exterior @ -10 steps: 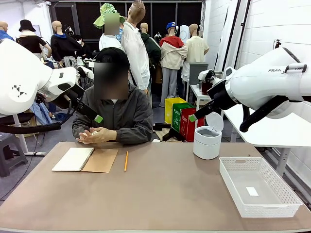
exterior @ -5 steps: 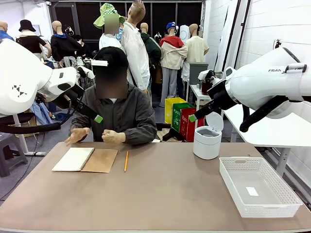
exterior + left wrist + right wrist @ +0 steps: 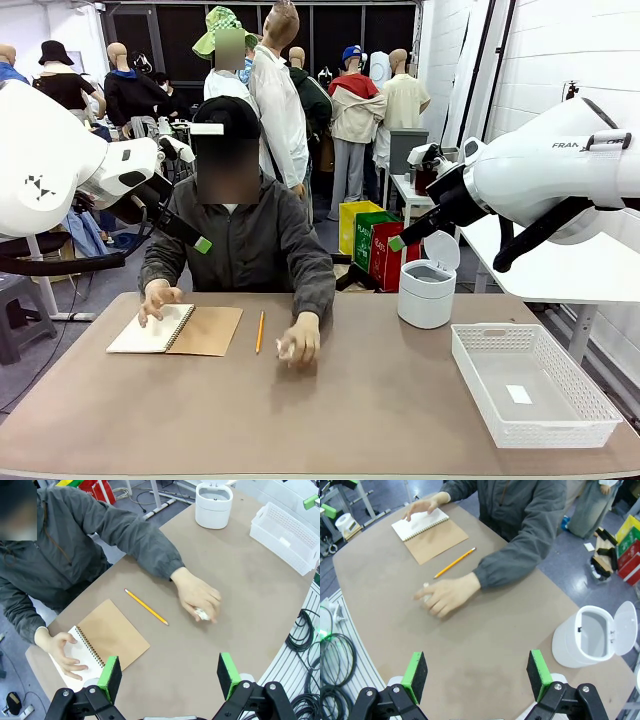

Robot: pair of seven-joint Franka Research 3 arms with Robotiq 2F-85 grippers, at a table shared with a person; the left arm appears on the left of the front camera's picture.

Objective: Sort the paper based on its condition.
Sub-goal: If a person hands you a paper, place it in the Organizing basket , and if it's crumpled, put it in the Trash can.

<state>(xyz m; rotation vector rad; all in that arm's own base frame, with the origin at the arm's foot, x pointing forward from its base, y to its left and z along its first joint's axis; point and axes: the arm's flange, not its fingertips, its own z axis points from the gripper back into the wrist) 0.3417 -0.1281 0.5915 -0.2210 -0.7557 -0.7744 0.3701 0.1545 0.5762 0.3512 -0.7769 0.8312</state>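
Over the desk (image 3: 350, 420) our two arms have not moved in the last second: they hang high at either side. The left fingers (image 3: 110, 677) stand wide apart with nothing between them, and the right fingers (image 3: 415, 677) are just as wide and just as empty

What has changed is the person (image 3: 245, 240). A second ago both hands were pressed together at the far edge, working something small. Now one hand (image 3: 158, 298) lies flat on the open notebook (image 3: 190, 330), and the other hand (image 3: 300, 343) has come forward to the middle of the desk, just beside the near end of the pencil (image 3: 260, 331)

The white basket (image 3: 472, 385) sits as before on our right with a small slip in it, and the white bin (image 3: 427, 290) behind it has its lid up

Under that forward hand we see a bit of crumpled paper (image 3: 201, 614), touching the desk and mostly covered. We judge that a crushed piece has just been handed to us for sorting, likely for the bin, once the hand lifts clear
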